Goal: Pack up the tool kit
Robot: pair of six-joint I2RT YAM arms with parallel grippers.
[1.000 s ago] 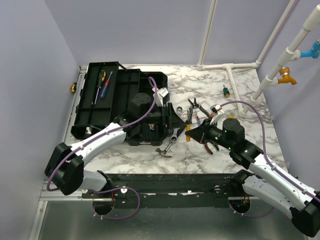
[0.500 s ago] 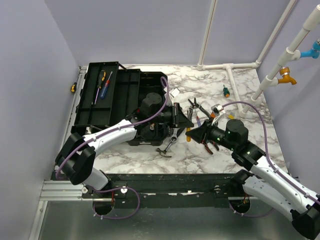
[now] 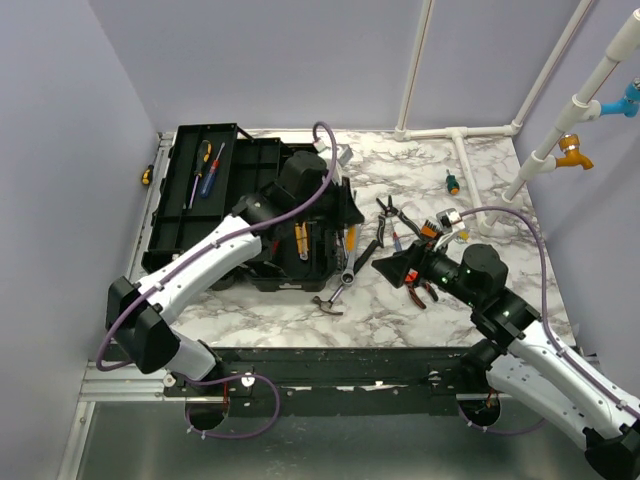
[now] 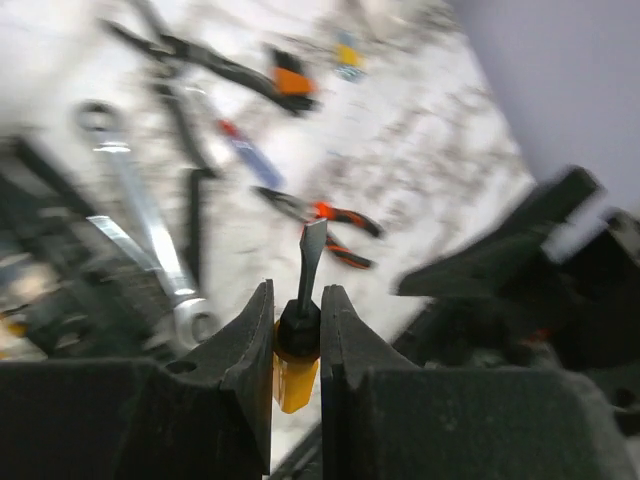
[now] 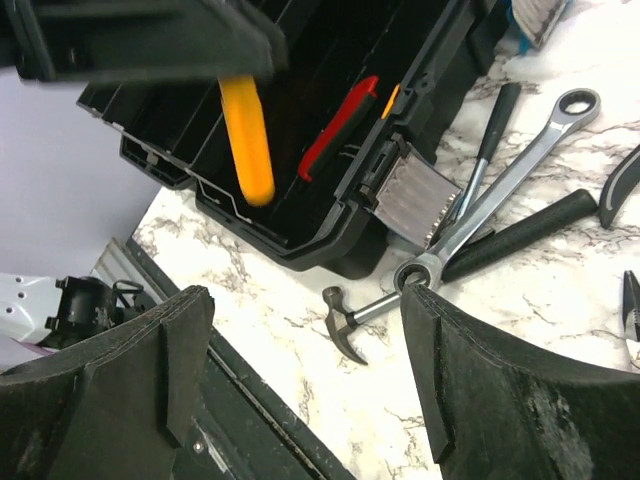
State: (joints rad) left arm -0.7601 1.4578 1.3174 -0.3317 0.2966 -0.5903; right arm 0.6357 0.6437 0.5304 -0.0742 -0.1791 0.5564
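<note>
Marble tabletop (image 3: 500,205), black toolbox (image 3: 255,165) open, left tool (image 4: 297,312) clamping yellow-handled screwdriver (image 4: 296,384)

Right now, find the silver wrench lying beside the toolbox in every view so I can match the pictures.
Top external: wrench at centre, on the table just right of the toolbox.
Left wrist: wrench in the left half, blurred, slanting downward.
Right wrist: wrench on the right, slanting from upper right.
Landmark: the hammer, head by the wrench's near end; not made out in the left wrist view.

Left fingers (image 4: 248,350) nearly closed, right fingers (image 5: 500,380) wide apart
</note>
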